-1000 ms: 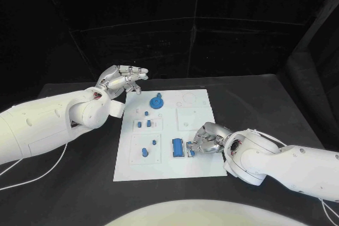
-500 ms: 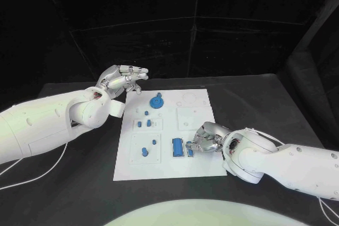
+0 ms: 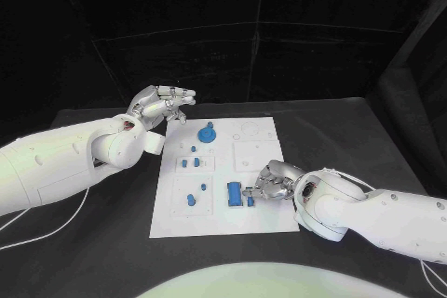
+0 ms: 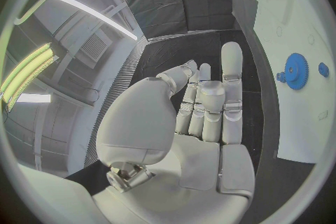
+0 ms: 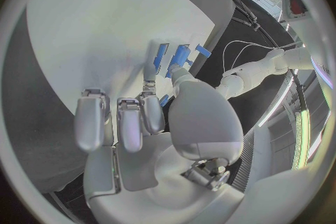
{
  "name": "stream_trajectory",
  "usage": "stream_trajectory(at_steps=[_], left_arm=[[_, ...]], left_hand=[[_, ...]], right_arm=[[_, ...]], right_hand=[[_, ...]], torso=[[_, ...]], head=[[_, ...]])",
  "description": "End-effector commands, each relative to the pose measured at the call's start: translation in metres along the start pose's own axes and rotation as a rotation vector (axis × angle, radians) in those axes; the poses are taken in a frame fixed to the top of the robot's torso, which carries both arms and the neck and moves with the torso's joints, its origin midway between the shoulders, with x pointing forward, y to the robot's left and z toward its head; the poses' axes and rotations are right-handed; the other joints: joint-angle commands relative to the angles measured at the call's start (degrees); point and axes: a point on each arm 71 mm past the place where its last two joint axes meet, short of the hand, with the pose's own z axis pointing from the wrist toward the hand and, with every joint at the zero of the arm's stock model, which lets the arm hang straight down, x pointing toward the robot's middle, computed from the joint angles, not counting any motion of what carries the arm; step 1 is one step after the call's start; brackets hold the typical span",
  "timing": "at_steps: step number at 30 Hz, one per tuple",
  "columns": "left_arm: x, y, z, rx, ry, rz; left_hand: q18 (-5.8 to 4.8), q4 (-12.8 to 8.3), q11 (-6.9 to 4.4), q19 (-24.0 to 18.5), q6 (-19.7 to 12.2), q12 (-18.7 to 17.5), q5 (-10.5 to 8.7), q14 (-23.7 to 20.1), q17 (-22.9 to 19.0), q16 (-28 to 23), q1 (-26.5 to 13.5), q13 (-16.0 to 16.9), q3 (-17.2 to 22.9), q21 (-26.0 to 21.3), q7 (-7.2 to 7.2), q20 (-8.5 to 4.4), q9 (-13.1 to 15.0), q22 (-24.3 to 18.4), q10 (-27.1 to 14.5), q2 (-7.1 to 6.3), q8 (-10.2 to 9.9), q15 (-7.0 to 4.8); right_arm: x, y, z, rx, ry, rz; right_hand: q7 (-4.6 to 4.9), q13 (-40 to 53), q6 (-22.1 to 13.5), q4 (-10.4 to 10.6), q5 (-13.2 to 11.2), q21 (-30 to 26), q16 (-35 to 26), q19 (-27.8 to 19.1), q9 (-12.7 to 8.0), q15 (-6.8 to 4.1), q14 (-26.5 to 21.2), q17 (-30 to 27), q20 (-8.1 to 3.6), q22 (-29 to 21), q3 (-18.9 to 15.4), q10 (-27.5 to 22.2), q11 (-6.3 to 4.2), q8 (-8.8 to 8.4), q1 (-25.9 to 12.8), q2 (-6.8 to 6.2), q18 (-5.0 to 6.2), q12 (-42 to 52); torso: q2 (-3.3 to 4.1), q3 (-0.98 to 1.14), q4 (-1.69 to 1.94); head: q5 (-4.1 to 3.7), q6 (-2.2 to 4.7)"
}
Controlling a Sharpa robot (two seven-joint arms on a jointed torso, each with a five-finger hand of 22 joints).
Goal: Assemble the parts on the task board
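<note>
Barely shifted, right hand (image 3: 267, 182) fingers pinch a small blue part (image 3: 250, 200); left hand (image 3: 162, 103) fingers curl empty.

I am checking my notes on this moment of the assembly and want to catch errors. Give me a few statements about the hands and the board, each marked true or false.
1. The blue gear lies at the far end of the task board. True.
2. The left hand grips the gear. False: it holds nothing, beyond the board's far left corner.
3. The right hand is at a small blue part beside the blue rectangular block. True.
4. The board is black. False: it is white, on a black table.
</note>
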Motion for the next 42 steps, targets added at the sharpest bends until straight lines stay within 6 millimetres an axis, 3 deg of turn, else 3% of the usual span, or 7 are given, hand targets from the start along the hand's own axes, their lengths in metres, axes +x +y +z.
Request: stream_trajectory(at_steps=[1,15,19,23,27,33,42], left_arm=[[0.001,-0.001,0.000,0.004,0.013,-0.006],[0.001,-0.001,0.002,0.008,0.010,-0.004],[-0.001,0.001,0.003,0.010,0.000,-0.012],[-0.004,0.005,0.006,0.004,-0.034,-0.039],[-0.009,0.013,0.009,-0.004,-0.079,-0.062],[-0.022,0.022,0.018,-0.003,-0.175,-0.094],[-0.037,0.034,0.031,0.012,-0.294,-0.082]], left_hand=[[1.19,-0.11,-0.08,-0.20,-0.48,0.32,-0.09,-0.31,-0.05,-0.34,-0.52,0.03,-0.18,-0.23,-0.01,0.07,-0.07,-0.06,-0.34,0.08,0.28,-0.06],[1.18,-0.03,-0.01,-0.22,-0.55,0.39,-0.12,-0.38,-0.20,-0.38,-0.68,0.01,-0.26,-0.28,0.05,0.09,-0.08,-0.08,-0.45,0.05,0.31,-0.02],[1.15,0.62,0.02,-0.89,-0.72,0.57,-0.14,-2.00,-3.26,-1.97,-1.69,-0.06,-0.83,-0.86,0.01,0.26,-0.08,-0.35,-0.80,-0.07,0.42,0.19],[1.06,1.08,0.52,-4.41,-1.08,0.48,-0.13,-9.40,-14.91,-9.49,-2.22,-0.46,-1.64,-3.68,0.31,0.82,-0.08,-1.73,-1.76,-0.20,0.67,0.75],[1.15,1.23,1.10,-10.78,-1.51,-0.61,-0.16,-14.78,-19.32,-18.33,-1.90,-1.61,-2.19,-8.91,0.73,1.71,-0.13,-4.55,-2.09,0.00,0.89,1.65],[-0.06,2.46,2.88,-23.57,-2.95,-6.20,-0.19,-21.95,-28.75,-39.15,-2.64,-2.51,-2.26,-20.45,0.97,5.13,-0.25,-11.60,-2.62,-0.29,-0.38,5.44],[1.29,3.46,5.59,-33.61,-4.42,-14.52,-0.13,-25.80,-36.55,-56.15,-2.04,-2.45,-7.40,-31.14,-0.49,10.69,-0.22,-20.31,-5.61,0.35,-4.08,9.21]], right_arm=[[-0.001,0.000,-0.002,-0.007,0.000,-0.013],[-0.025,-0.021,-0.011,-0.199,-0.018,0.265],[-0.052,-0.031,-0.002,-0.274,-0.061,0.465],[-0.084,-0.046,0.016,-0.304,-0.137,0.611],[-0.113,-0.059,0.038,-0.322,-0.217,0.724],[-0.147,-0.071,0.076,-0.352,-0.353,0.840],[-0.157,-0.069,0.108,-0.355,-0.423,0.894]], right_hand=[[0.05,3.06,-0.33,-0.09,-0.27,-0.26,-0.26,0.90,0.16,-0.29,5.34,11.80,-0.16,-0.03,-0.73,0.17,0.30,-0.18,0.55,0.61,-0.10,-0.19],[3.28,-5.41,-8.26,-3.80,3.27,-7.52,-5.88,-2.97,-0.70,1.73,3.38,3.99,1.57,-10.15,-3.77,-6.09,2.89,-4.40,8.53,2.37,1.80,-10.68],[4.34,-21.90,-9.62,-6.22,3.33,-23.50,-19.12,-11.19,-1.42,2.56,-1.69,-11.23,2.48,-30.39,-3.46,-18.32,3.80,-5.98,12.89,4.08,5.48,-30.93],[6.35,-31.80,-11.90,-7.62,2.16,-38.22,-44.01,-18.63,-2.88,4.44,-12.69,-34.08,4.00,-43.73,-1.77,-25.51,5.78,-9.00,16.24,5.04,6.80,-42.85],[8.84,-43.42,-12.78,-7.85,1.02,-47.11,-55.14,-22.12,-5.23,6.95,-17.05,-40.02,6.49,-49.44,0.70,-27.81,8.03,-12.53,18.01,5.32,6.64,-53.74],[8.66,-59.95,-8.66,-7.25,0.48,-61.40,-74.04,-27.34,-8.47,10.36,-23.43,-54.09,9.82,-58.92,4.30,-24.07,9.42,-17.37,17.46,3.56,7.04,-64.97],[8.58,-70.43,-5.08,-8.79,-0.35,-71.14,-83.80,-24.21,-11.18,11.71,-20.95,-65.42,11.68,-66.61,4.00,-20.31,10.46,-22.83,15.09,3.49,7.05,-72.35]], torso=[[-0.03,0.05,-0.03],[-0.38,-0.04,-0.05],[-1.16,-0.04,-0.07],[-2.16,-0.12,-0.14],[-3.68,-0.35,-0.29],[-5.07,-0.63,-0.47],[-5.97,-0.37,-0.15]], head=[[-0.07,0.00],[-1.02,1.52],[-1.70,2.51],[-1.94,3.70],[-2.20,5.58],[-2.89,9.07],[-1.67,10.71]])
